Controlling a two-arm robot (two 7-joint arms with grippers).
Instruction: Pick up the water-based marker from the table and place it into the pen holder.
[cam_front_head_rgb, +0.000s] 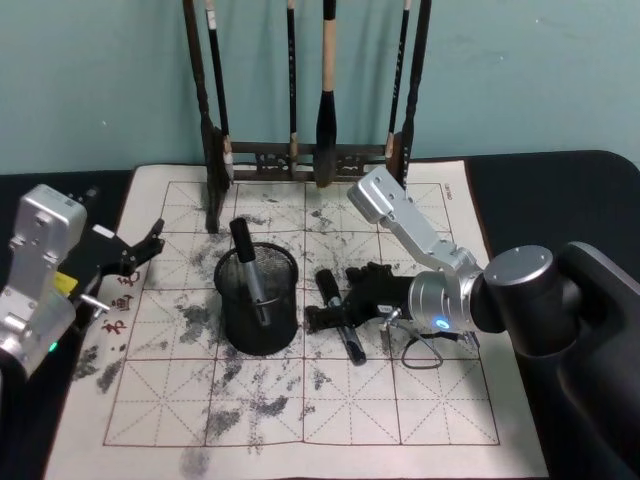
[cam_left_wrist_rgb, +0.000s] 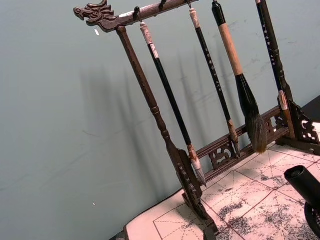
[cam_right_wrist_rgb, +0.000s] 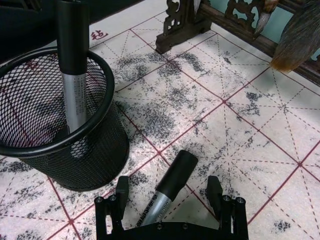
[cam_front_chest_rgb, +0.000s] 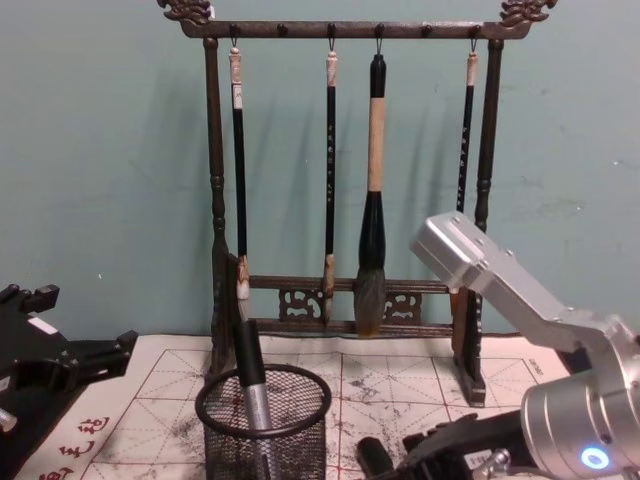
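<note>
Now prob. grasp step: R gripper (cam_right_wrist_rgb: 168, 184), jaws released, straddles grey black-capped water-based marker (cam_right_wrist_rgb: 176, 171) right of black wire-mesh pen holder (cam_right_wrist_rgb: 95, 160); next needs clench, lift; L gripper (cam_front_head_rgb: 143, 250) parked left.

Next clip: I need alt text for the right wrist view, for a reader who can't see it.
The open right gripper straddles a black-capped silver marker lying on an ink-stained grid mat. Beside it stands a black mesh pen holder with another marker standing inside; a wooden brush rack's base sits behind.
</note>
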